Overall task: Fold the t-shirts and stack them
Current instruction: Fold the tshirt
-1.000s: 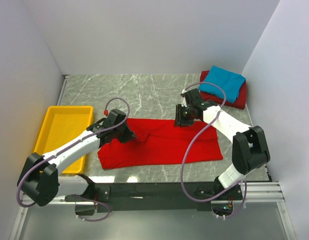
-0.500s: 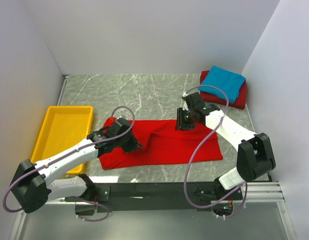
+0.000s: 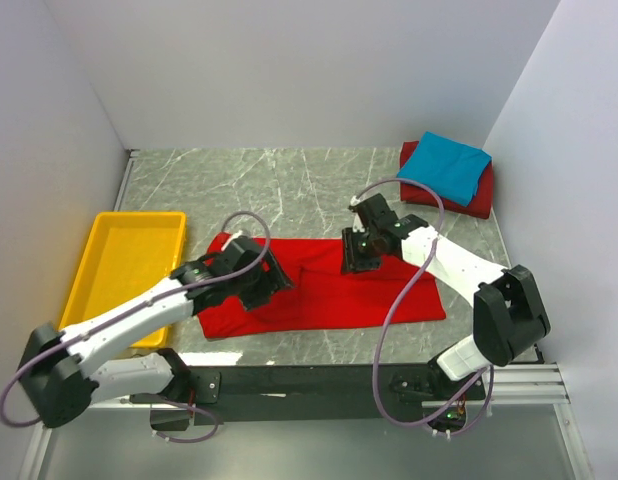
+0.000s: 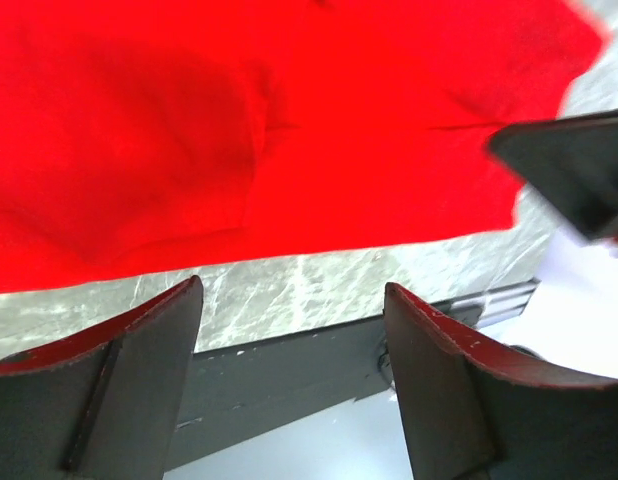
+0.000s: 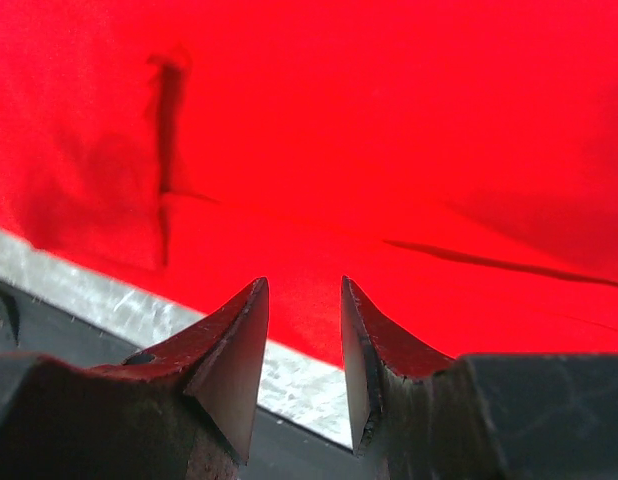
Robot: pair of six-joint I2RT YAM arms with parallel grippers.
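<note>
The red t-shirt (image 3: 339,295) lies flat mid-frame under all 4 fingers. The left fingers (image 4: 119,390) gape wide, the right fingers (image 5: 229,350) slightly; nothing gripped.

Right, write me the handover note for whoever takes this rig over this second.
Left end effector: open, nothing held, over the left part of the bright red cloth t-shirt.
Right end effector: jaws slightly apart, nothing between them, over the middle of that shirt.
Things: red shirt spread at the front of the marble table; folded turquoise-blue cloth t-shirt lies on the folded darker red cloth t-shirt, far right corner.
Done: two shirts folded, stacked.
Left: fold the bright red one, add it to the stack.
</note>
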